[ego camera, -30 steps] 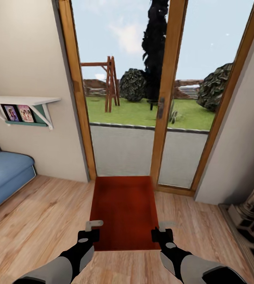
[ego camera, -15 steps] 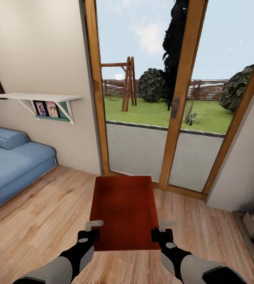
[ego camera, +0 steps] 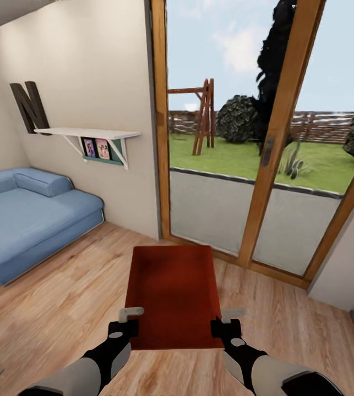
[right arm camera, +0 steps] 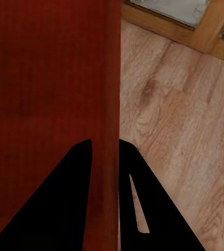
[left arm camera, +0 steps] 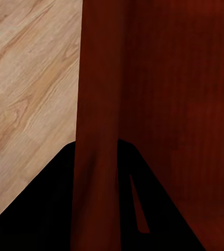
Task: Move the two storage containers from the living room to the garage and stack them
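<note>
Your left gripper (ego camera: pixel 128 320) and right gripper (ego camera: pixel 227 321) each have jaws clamped on a side wall of the orange-red storage container (ego camera: pixel 172 291), held above the wood floor (ego camera: pixel 61 308).

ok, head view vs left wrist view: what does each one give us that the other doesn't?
Head view alone: the blue sofa, the wall shelf, the wood-framed glass doors, the right gripper, and the whole storage container carried between both arms.

Left wrist view alone: the left gripper seen close, its fingers astride the container's thin side wall.

Both: the orange-red container and the light wood plank floor.
</note>
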### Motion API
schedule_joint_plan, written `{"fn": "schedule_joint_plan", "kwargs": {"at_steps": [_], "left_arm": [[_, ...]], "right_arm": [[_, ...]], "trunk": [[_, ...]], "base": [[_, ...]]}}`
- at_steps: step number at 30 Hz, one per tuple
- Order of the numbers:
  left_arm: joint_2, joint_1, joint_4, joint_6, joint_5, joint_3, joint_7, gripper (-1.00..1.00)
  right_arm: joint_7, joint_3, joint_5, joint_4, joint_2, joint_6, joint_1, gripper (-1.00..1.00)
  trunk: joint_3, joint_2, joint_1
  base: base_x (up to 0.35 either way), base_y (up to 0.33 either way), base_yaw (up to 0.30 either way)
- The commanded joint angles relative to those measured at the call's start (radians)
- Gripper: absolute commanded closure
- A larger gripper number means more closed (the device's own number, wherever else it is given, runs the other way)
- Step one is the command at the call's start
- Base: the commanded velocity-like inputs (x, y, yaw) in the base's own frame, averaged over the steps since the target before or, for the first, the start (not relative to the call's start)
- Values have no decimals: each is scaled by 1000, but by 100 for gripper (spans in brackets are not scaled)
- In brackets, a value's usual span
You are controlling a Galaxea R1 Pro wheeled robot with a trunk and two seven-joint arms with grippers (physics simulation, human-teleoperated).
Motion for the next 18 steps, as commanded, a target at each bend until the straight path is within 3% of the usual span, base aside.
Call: {"fn": "schedule_joint_plan", "kwargs": {"at_steps": [1, 18], "left_arm": [[0, -2, -1, 0, 23, 45, 3, 100], [0, -2, -2, 0, 23, 45, 3, 100]], "right_arm": [[-4, -12, -20, 3, -5, -8, -1, 100], [-4, -12, -20, 3, -5, -8, -1, 100]], "trunk": [[-1, -1, 0], [-1, -1, 0]], "base": [[-3, -3, 280], [0, 0, 280]]}}
